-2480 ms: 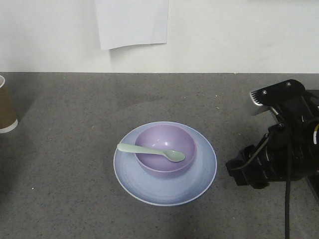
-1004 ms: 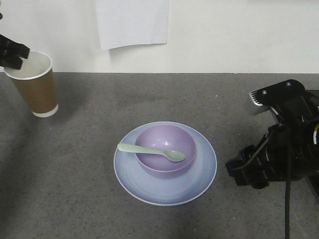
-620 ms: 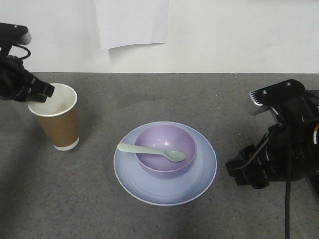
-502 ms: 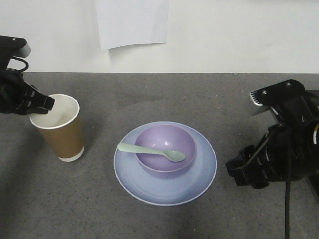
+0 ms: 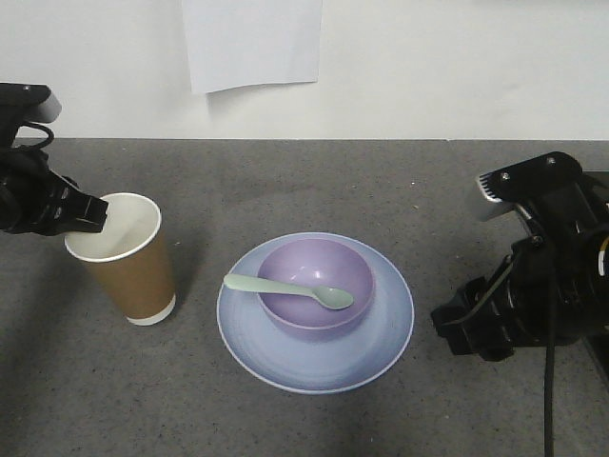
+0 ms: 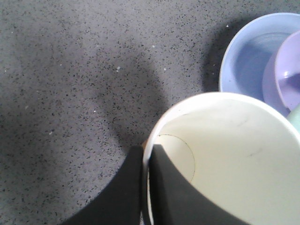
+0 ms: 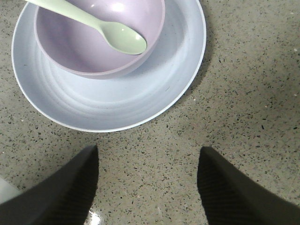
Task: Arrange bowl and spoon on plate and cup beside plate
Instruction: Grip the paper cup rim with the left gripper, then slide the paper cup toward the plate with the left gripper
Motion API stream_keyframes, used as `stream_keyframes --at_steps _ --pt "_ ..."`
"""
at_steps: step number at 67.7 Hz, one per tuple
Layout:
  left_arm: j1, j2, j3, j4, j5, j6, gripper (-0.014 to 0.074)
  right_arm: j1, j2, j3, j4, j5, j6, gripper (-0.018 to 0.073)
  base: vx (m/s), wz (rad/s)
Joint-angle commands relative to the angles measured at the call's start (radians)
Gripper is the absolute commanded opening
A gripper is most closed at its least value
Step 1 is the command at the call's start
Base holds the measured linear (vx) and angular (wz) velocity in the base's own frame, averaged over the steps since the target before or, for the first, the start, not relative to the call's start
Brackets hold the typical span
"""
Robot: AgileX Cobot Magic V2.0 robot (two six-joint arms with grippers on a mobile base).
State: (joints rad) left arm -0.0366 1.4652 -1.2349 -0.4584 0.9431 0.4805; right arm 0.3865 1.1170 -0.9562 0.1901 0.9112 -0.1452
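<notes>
The pale blue plate (image 5: 373,335) lies mid-table with the purple bowl (image 5: 328,268) on it. The mint spoon (image 5: 285,288) rests across the bowl, handle pointing left. The brown paper cup (image 5: 131,271) hangs tilted just left of the plate. My left gripper (image 5: 93,215) is shut on the cup's left rim, one finger inside the wall and one outside (image 6: 146,154). In the left wrist view the cup (image 6: 234,159) fills the lower right, next to the plate (image 6: 243,61). My right gripper (image 7: 147,152) stands open over bare table, just short of the plate (image 7: 154,89).
A white wall with a taped paper sheet (image 5: 252,43) runs along the table's back edge. The right arm's black body (image 5: 533,276) sits right of the plate. Grey speckled tabletop (image 5: 304,181) lies behind the plate and left of the cup.
My left gripper has carried the cup from the far left edge rightwards and down, and still holds it beside the plate. The right arm, plate, bowl and spoon have not moved.
</notes>
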Motion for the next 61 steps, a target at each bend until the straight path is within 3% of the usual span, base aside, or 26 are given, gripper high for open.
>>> stream_keyframes --at_steps 1,13,33,61 --pt "-0.021 -0.031 -0.025 -0.039 -0.031 0.001 -0.0008 -0.005 -0.021 -0.025 0.005 -0.047 -0.005 0.0456 0.0 0.0" --pt "-0.055 -0.016 -0.025 -0.024 -0.053 0.015 -0.0008 -0.005 -0.021 -0.025 0.005 -0.048 -0.005 0.0456 0.0 0.0" --pt "-0.055 -0.016 -0.025 -0.006 -0.008 0.015 -0.0008 -0.005 -0.021 -0.025 0.005 -0.048 -0.005 0.0456 0.0 0.0" --pt "-0.055 -0.016 -0.025 -0.004 -0.029 0.016 -0.0008 -0.005 -0.021 -0.025 0.005 -0.048 -0.005 0.0456 0.0 0.0"
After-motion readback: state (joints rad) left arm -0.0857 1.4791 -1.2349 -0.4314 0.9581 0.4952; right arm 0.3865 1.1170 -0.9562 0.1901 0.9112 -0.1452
